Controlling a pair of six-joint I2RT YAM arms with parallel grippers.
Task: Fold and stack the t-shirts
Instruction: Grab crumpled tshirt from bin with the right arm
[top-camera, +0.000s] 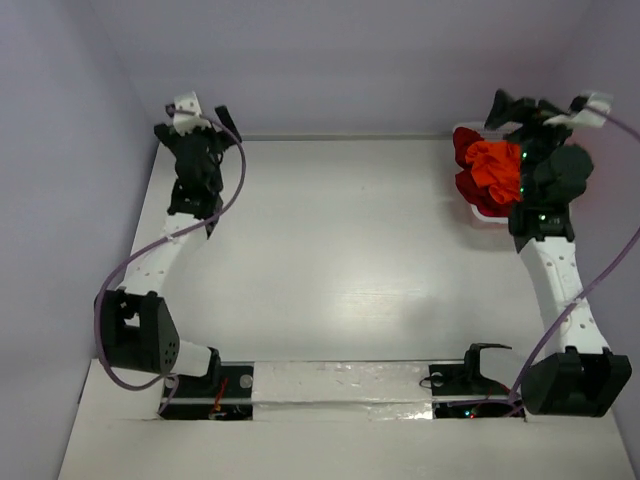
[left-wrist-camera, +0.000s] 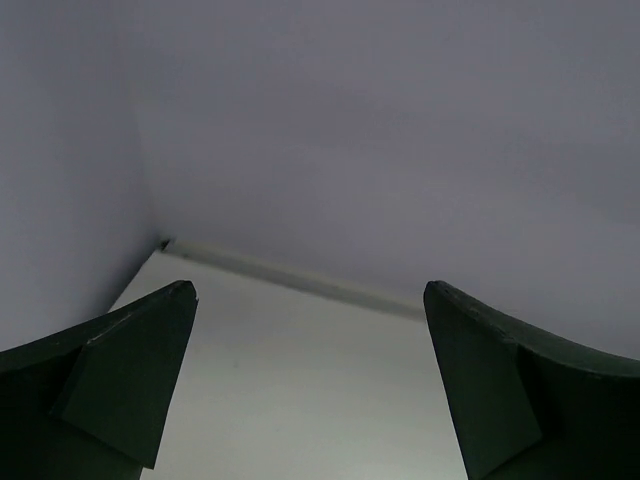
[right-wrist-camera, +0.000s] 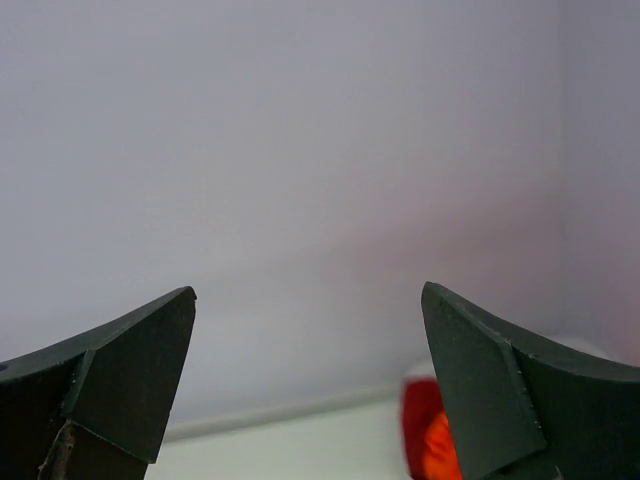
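Note:
The t-shirts lie in a crumpled heap at the table's far right: a bright orange one (top-camera: 495, 166) on top of dark red ones (top-camera: 466, 146). My right gripper (top-camera: 545, 106) hangs open just right of and above the heap, holding nothing. In the right wrist view, its open jaws (right-wrist-camera: 306, 292) frame the back wall, with a blurred sliver of dark red shirt (right-wrist-camera: 418, 415) and orange shirt (right-wrist-camera: 440, 455) by the right finger. My left gripper (top-camera: 205, 112) stands open and holding nothing at the far left corner. The left wrist view (left-wrist-camera: 308, 290) shows only bare table and wall.
The heap sits in a white basket whose rim (top-camera: 487, 214) shows at its near side. Pale walls close the table in at the back and both sides. The arm bases and a taped strip (top-camera: 340, 385) run along the near edge.

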